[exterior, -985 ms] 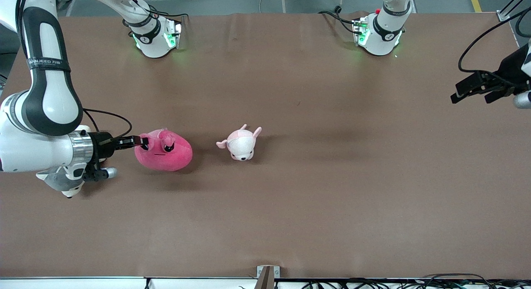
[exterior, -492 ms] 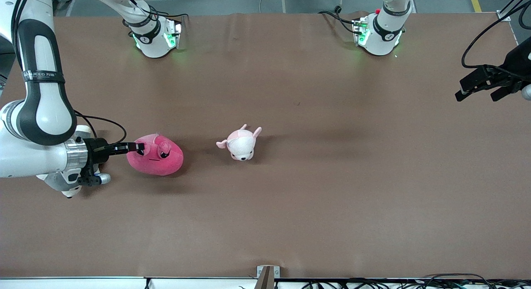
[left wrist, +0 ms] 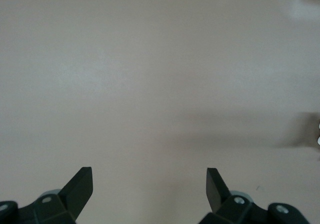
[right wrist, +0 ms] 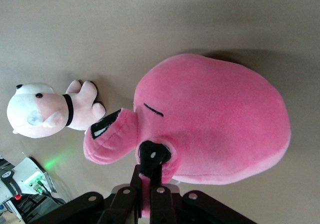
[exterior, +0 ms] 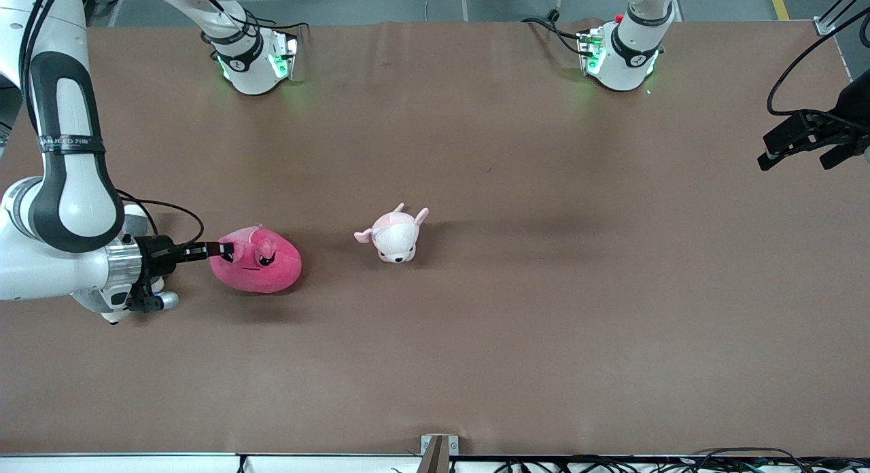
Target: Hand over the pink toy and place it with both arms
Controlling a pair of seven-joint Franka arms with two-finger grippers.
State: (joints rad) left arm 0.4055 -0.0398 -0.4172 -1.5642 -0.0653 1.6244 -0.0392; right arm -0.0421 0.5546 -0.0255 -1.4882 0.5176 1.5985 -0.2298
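The right gripper [exterior: 221,249] is pinching the pink toy [exterior: 262,262] by its edge, jaws clamped tight, toward the right arm's end of the table [exterior: 544,323]. A pale puppy plush [exterior: 394,236] is lying beside it. The left gripper [exterior: 802,143] is waiting, jaws spread wide, over the left arm's end.

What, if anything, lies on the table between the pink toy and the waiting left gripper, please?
The puppy plush lies between them, beside the pink toy that the right gripper grips. From there, bare table runs to the left gripper, waiting with jaws open.
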